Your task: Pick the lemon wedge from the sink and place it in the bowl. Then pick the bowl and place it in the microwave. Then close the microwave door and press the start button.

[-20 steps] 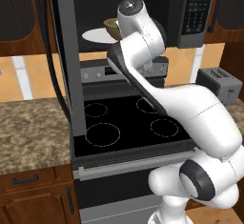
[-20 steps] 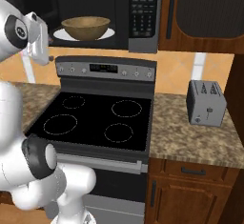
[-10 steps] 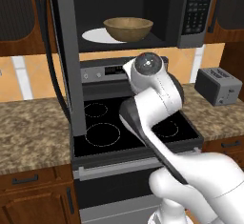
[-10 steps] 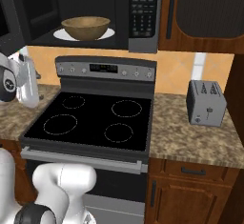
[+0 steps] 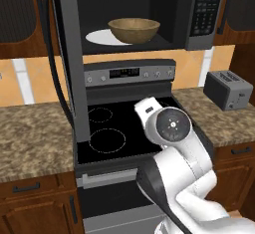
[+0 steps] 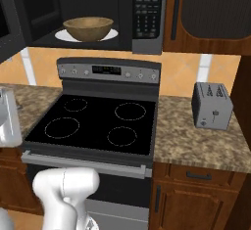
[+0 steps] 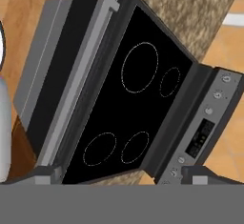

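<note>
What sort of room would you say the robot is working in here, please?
A home kitchen, rendered: a black-topped stove under an open microwave holding a bowl, and a toaster on the granite counter.

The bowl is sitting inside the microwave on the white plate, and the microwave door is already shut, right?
Not quite. The bowl does sit inside the microwave on the white plate, but the door is open, swung out to the left, as the left base view shows.

Both base views face forward from behind the arm, left and right, sharing the stove and microwave; the hand view looks steeply down on that stove, rolled.
</note>
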